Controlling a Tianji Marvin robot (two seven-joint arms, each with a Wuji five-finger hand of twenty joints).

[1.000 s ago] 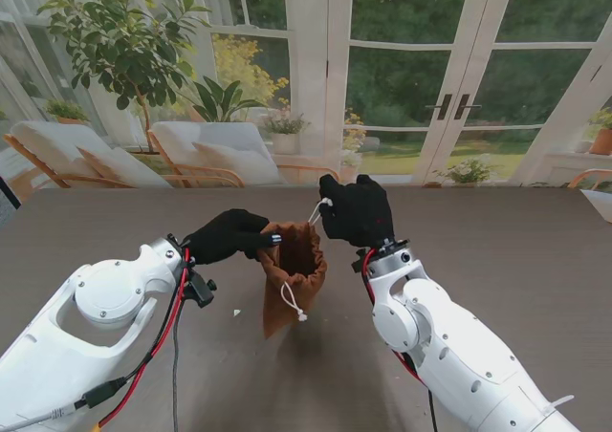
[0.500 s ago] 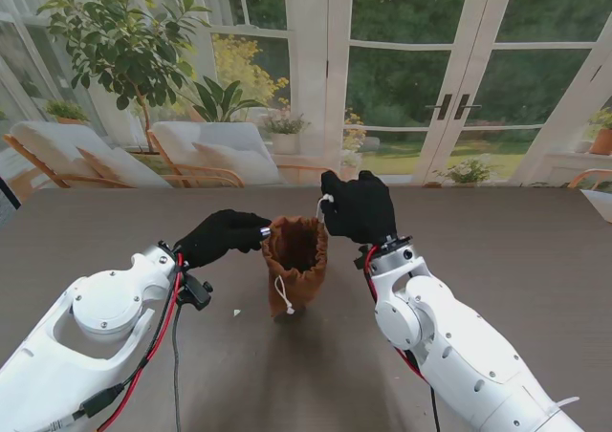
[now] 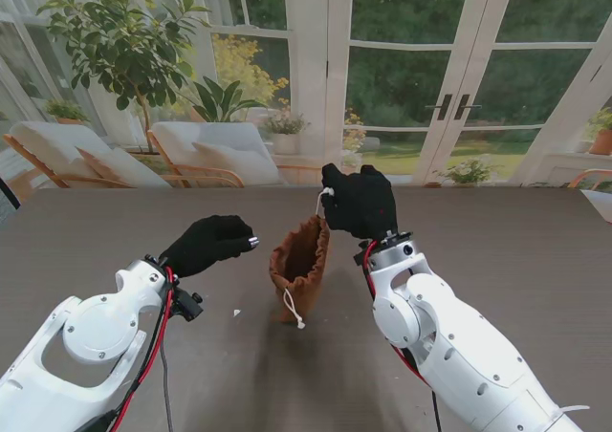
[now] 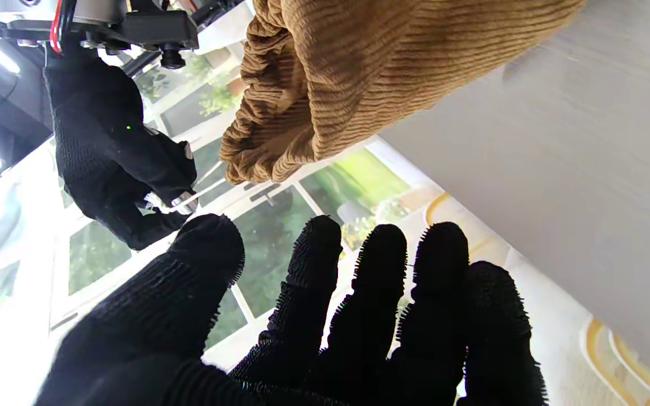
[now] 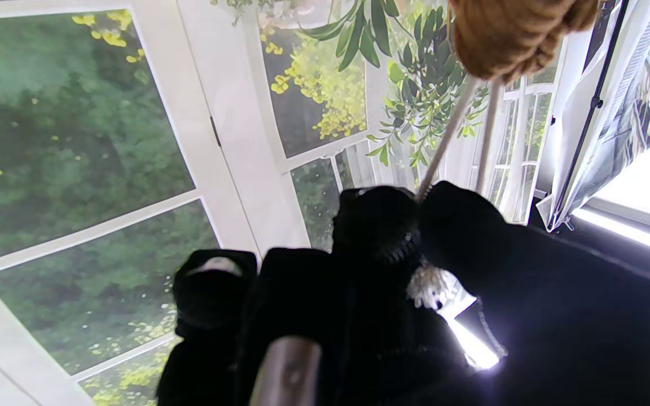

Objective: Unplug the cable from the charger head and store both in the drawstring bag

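Now the left hand (image 3: 208, 244), fingers spread and empty, hovers beside the brown bag (image 3: 298, 268), while farther off the right hand (image 3: 359, 203) pinches its white drawstring (image 5: 448, 138), so a slip would collapse the mouth. The right wrist view shows that cord clamped; cable and charger aren't visible.

The setting looked like a home sunroom or garden room. A dark wood-grain table (image 3: 535, 241) stood before tall white-framed glass doors (image 3: 459, 78) with dark handles (image 3: 451, 105), opening onto a green lawn and trees. To the left, wooden lounge chairs (image 3: 191, 160) with pale cushions sat beside a leafy indoor tree (image 3: 115, 40) and small potted plants (image 3: 285, 131). Daylight filled the room. Another potted plant (image 3: 602, 131) stood at the far right.
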